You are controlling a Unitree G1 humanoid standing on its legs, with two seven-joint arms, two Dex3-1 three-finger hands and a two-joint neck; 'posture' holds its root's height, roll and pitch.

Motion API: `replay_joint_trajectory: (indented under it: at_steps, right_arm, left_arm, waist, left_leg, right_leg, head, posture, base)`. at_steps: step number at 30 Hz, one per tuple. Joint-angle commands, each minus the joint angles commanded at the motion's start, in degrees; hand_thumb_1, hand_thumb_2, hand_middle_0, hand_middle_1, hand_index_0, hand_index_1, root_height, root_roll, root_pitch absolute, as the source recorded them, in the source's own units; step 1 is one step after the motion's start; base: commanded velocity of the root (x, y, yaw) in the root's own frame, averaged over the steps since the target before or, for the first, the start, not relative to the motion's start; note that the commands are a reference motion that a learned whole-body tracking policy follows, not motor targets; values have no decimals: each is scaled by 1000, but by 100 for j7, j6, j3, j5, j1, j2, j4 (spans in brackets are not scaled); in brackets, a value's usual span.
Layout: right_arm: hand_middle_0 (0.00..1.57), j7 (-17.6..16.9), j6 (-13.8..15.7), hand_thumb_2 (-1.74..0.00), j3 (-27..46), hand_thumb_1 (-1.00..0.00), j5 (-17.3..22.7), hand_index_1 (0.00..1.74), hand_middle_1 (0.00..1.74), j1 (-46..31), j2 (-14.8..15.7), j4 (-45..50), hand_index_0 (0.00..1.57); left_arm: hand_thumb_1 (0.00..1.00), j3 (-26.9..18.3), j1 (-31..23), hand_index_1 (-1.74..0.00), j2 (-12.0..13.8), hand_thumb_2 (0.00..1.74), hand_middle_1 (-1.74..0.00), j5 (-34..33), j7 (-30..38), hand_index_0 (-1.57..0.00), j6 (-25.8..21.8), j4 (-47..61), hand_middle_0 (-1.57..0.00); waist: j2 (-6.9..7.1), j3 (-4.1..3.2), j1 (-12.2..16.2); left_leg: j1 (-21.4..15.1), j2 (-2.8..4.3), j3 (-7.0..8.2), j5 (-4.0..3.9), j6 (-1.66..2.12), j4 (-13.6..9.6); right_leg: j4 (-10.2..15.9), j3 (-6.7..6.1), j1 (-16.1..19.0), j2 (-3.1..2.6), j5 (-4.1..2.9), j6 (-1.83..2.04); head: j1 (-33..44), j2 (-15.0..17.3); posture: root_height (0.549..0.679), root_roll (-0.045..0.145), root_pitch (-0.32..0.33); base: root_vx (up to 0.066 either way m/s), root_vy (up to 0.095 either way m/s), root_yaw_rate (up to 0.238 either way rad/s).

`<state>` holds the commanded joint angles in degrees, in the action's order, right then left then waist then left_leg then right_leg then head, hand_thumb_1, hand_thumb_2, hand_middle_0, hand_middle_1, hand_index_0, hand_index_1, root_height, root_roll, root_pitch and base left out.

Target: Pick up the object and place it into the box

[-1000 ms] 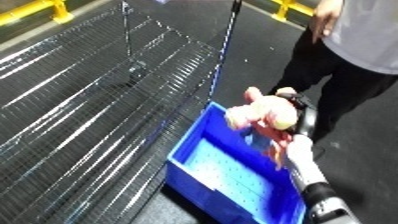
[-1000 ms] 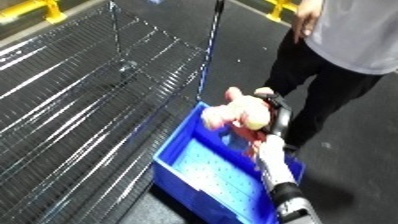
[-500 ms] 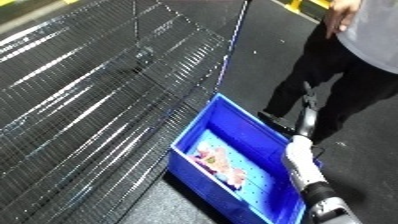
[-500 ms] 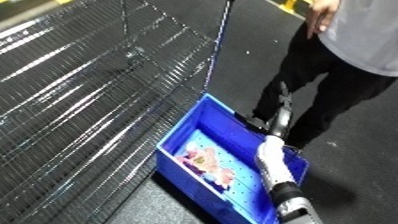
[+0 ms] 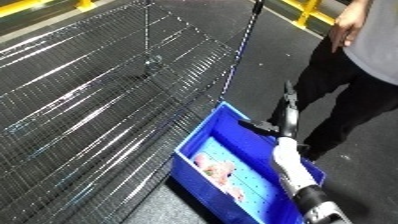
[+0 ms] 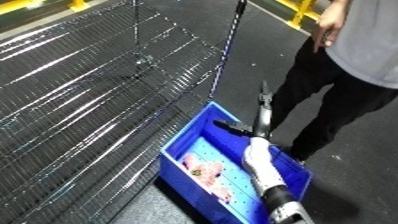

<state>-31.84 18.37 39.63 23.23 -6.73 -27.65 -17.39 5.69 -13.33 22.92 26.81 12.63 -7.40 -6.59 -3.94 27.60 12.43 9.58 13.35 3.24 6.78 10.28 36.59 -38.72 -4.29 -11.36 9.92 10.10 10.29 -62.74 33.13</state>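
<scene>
Looking down through the head camera, I see the pink object (image 6: pixel 202 172) lying on the floor of the blue bin (image 5: pixel 201 141), toward its left side, with nothing touching it. It looks soft and lumpy, pale pink with a few darker marks, though I cannot make out exactly what it is.

The bin sits on the dark floor (image 6: pixel 364 145), just beside the edge of a wire mesh surface (image 5: pixel 98 95) that fills the left and upper part of both views. A thin blue pole (image 5: pixel 238 60) rises along that mesh edge, near the bin's far corner.

My right forearm (image 5: pixel 291 161), white and silver, reaches in from the lower right and lies over the bin's right part. The right robot hand (image 6: pixel 252 127) is at the far end of it, dark and stretched out above the bin's far rim, well apart from the pink object. I see one long straight black part pointing up and another short one sticking out to the left, so the fingers look spread apart and hold nothing.

My left robot hand shows in neither view.

A person in dark trousers stands just past the bin on the right, touching nothing in it.
</scene>
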Motion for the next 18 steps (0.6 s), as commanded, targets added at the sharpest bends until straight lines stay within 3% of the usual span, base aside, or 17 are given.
replay_joint_trajectory:
  at_steps: [8,18]
  right_arm:
    - [0,374,-50,0,-689,0,-55,0,0,306,196,963,0]
    - [0,815,-228,0,-1543,0,-61,0,0,657,382,1514,0]
  left_arm:
    - [1000,-28,64,-1740,-14,1740,-1740,-55,-33,-1570,67,-3,-1570]
    - [1000,-192,91,-1740,-128,1740,-1740,-51,44,-1570,126,160,-1570]
  waist:
    - [3,2,-211]
    - [81,13,-563]
  left_leg:
    - [10,-57,-84,-59,2,-23]
    - [109,-97,-246,-94,-19,75]
  right_leg:
    - [-93,37,11,29,48,-1]
    - [-274,60,-17,28,105,-9]
  head:
    - [1467,-154]
    - [2486,-100]
  posture:
    - [632,44,-275]
    - [628,39,-287]
  base:
    - [-5,-1,81]
    - [-8,-7,77]
